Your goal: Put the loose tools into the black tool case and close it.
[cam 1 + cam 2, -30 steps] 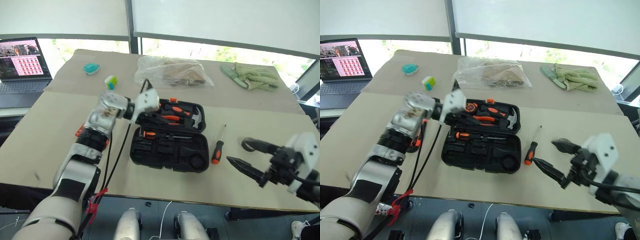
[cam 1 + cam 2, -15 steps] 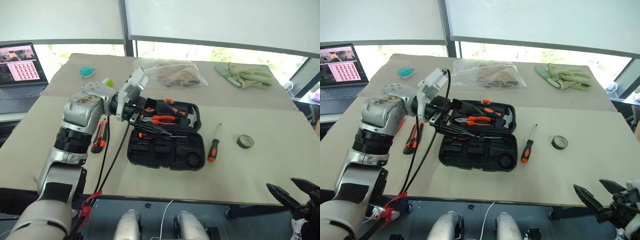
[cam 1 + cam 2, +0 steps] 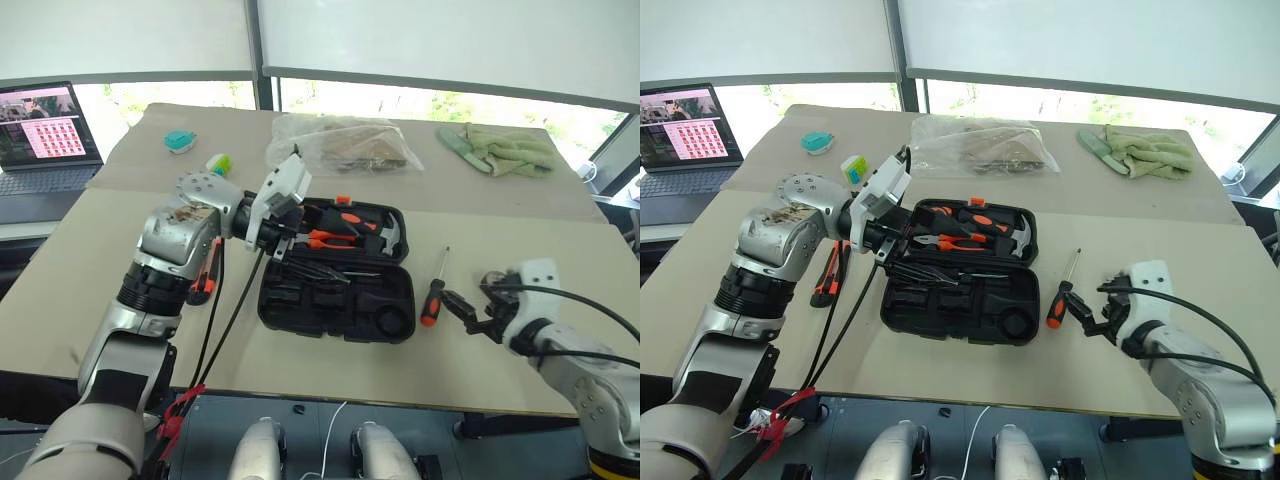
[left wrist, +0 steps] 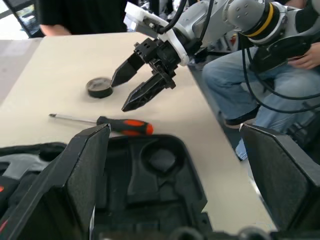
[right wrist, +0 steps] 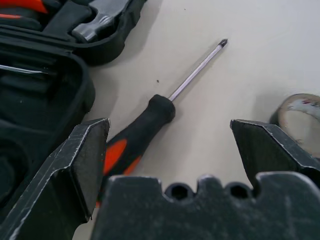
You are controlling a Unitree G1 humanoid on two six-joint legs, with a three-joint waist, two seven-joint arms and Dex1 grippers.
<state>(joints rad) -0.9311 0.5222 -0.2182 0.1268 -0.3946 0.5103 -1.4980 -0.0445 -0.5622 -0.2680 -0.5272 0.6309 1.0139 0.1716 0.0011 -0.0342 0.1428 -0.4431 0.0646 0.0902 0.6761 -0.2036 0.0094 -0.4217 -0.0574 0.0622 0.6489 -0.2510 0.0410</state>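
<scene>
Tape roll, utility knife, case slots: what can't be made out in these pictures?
- Tape roll: in the eye views the right gripper covers it; the right wrist view's edge cuts it.
- Utility knife: a cable runs across it, so blade state is unreadable.
- Black tool case: the left gripper covers its far-left slots; what lies there is unclear.
- Screwdriver: a finger hides its handle end in the right wrist view.

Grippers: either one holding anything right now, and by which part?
Nothing held. The left gripper stands open above the tool case; the right gripper is open over the table near the screwdriver, not gripping it.
</scene>
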